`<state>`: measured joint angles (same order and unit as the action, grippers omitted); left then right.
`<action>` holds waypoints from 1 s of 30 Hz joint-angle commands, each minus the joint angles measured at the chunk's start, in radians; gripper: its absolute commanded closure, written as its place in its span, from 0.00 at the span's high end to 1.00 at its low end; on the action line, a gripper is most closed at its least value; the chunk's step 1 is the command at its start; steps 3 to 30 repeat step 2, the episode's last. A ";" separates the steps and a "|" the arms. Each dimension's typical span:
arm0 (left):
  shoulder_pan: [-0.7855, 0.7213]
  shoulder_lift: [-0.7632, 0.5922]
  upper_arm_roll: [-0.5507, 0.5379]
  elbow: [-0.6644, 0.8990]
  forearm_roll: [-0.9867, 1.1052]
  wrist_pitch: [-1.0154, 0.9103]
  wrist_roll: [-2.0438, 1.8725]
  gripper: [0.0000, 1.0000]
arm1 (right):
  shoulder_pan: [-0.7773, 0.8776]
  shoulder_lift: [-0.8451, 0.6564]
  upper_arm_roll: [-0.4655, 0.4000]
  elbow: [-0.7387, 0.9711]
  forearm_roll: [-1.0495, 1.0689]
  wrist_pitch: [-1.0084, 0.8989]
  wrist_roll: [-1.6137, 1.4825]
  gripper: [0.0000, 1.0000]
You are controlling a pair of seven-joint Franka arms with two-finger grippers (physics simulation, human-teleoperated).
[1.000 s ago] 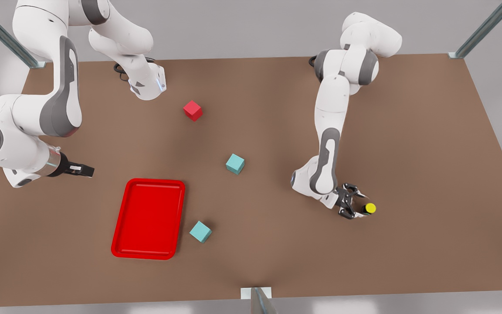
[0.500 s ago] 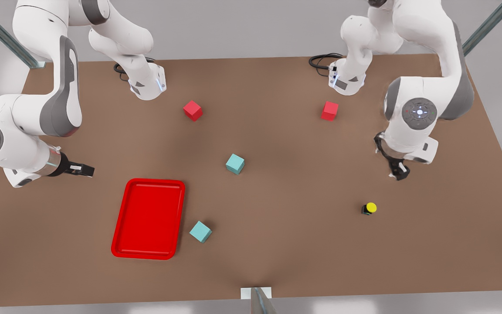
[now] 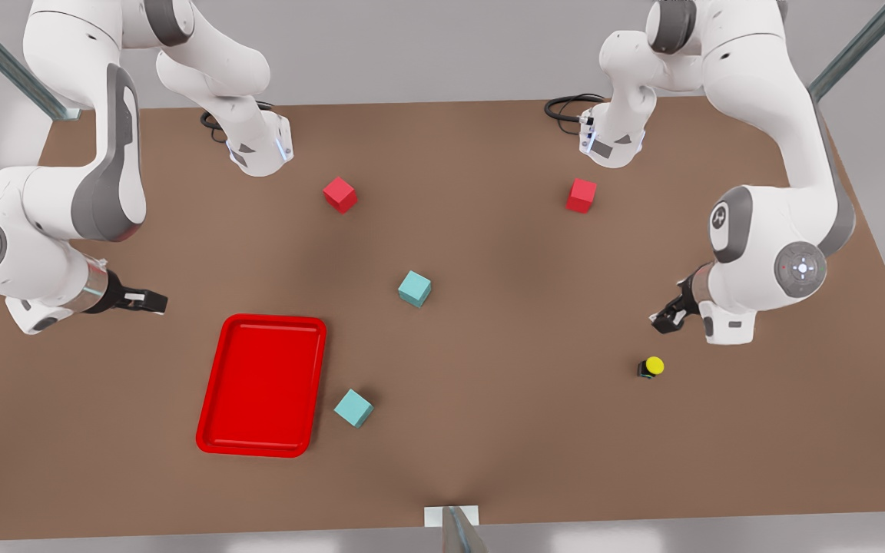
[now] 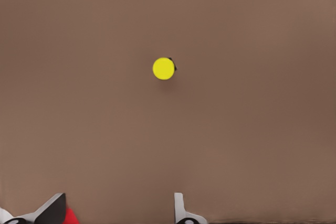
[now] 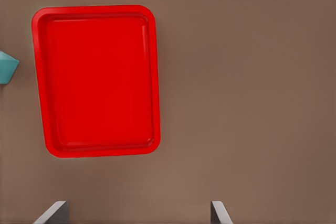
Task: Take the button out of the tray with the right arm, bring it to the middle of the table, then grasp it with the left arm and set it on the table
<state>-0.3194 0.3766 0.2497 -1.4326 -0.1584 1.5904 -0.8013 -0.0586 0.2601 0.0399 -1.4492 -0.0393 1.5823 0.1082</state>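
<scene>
- Far left of the front view: right claw (image 3: 152, 301) held above the large matte brown surface (image 3: 488, 430), just above and left of the tray, fingers spread wide apart in the right wrist view (image 5: 136, 214), nothing between them.
- Lower left: flat bright red rectangular tray (image 3: 262, 384) with a low rim and rounded corners, lying flat, nothing in it; seen from straight above in the right wrist view (image 5: 97, 80).
- Just beside the tray's lower right corner: small teal cube (image 3: 353, 408), close but apart from the rim (image 5: 6, 66).
- Upper middle: small red cube (image 3: 339, 194).
- Centre: second teal cube (image 3: 414, 289).
- Upper right of centre: second red cube (image 3: 581, 195).
- Right side, mid-height: left claw (image 3: 661, 321), empty, fingers parted in the left wrist view (image 4: 115, 211), lifted clear of the button.
- Lower right: tiny dark grey button with a round yellow cap (image 3: 650, 368), standing on the surface, near the left claw without touching (image 4: 164, 68), well apart from the tray.
</scene>
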 commanded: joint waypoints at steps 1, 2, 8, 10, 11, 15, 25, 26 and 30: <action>0.000 0.007 0.000 0.006 -0.006 -0.006 0.860 1.00 | 0.000 -0.001 0.000 0.001 -0.001 0.001 -0.059 1.00; 0.319 -0.377 -0.250 -0.137 0.158 -0.020 0.801 0.96 | 0.059 -0.260 -0.040 -0.121 0.039 -0.012 -0.108 0.96; 0.319 -0.377 -0.250 -0.137 0.158 -0.020 0.801 0.96 | 0.059 -0.260 -0.040 -0.121 0.039 -0.012 -0.108 0.96; 0.319 -0.377 -0.250 -0.137 0.158 -0.020 0.801 0.96 | 0.059 -0.260 -0.040 -0.121 0.039 -0.012 -0.108 0.96; 0.319 -0.377 -0.250 -0.137 0.158 -0.020 0.801 0.96 | 0.059 -0.260 -0.040 -0.121 0.039 -0.012 -0.108 0.96; 0.319 -0.377 -0.250 -0.137 0.158 -0.020 0.801 0.96 | 0.059 -0.260 -0.040 -0.121 0.039 -0.012 -0.108 0.96; 0.319 -0.377 -0.250 -0.137 0.158 -0.020 0.801 0.96 | 0.059 -0.260 -0.040 -0.121 0.039 -0.012 -0.108 0.96; 0.319 -0.377 -0.250 -0.137 0.158 -0.020 0.801 0.96 | 0.059 -0.260 -0.040 -0.121 0.039 -0.012 -0.108 0.96; 0.319 -0.377 -0.250 -0.137 0.158 -0.020 0.801 0.96 | 0.059 -0.260 -0.040 -0.121 0.039 -0.012 -0.108 0.96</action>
